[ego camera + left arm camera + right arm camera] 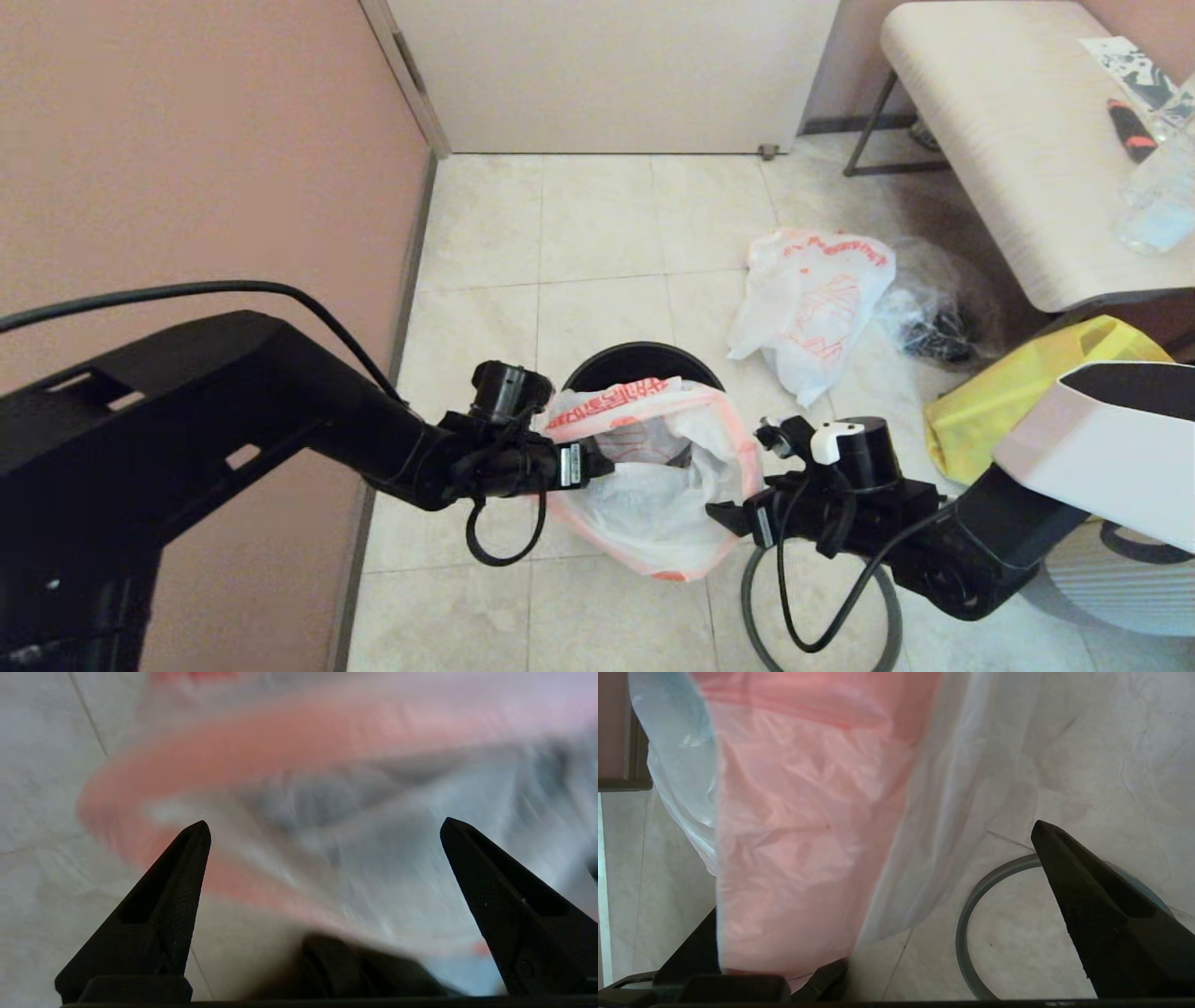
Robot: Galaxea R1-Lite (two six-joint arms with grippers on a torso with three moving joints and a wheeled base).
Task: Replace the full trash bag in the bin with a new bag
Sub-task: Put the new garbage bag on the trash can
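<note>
The new bag (653,485), thin white with a red-edged mouth, is spread open between my two grippers, just above and in front of the black bin (639,359). My left gripper (597,467) is open at the bag's left edge; in the left wrist view the bag (355,826) fills the space ahead of the wide-apart fingers (180,891). My right gripper (726,513) is open at the bag's right edge; the red-edged plastic (794,826) drapes over one finger and hides it. The full trash bag (810,303) lies on the floor behind the bin to the right.
The grey hoop (750,597) (966,924) lies on the tiles under my right arm. A clear bag of dark items (934,322) and a yellow tote (1027,392) sit at the right, under a pale table (1008,140). A wall runs along the left.
</note>
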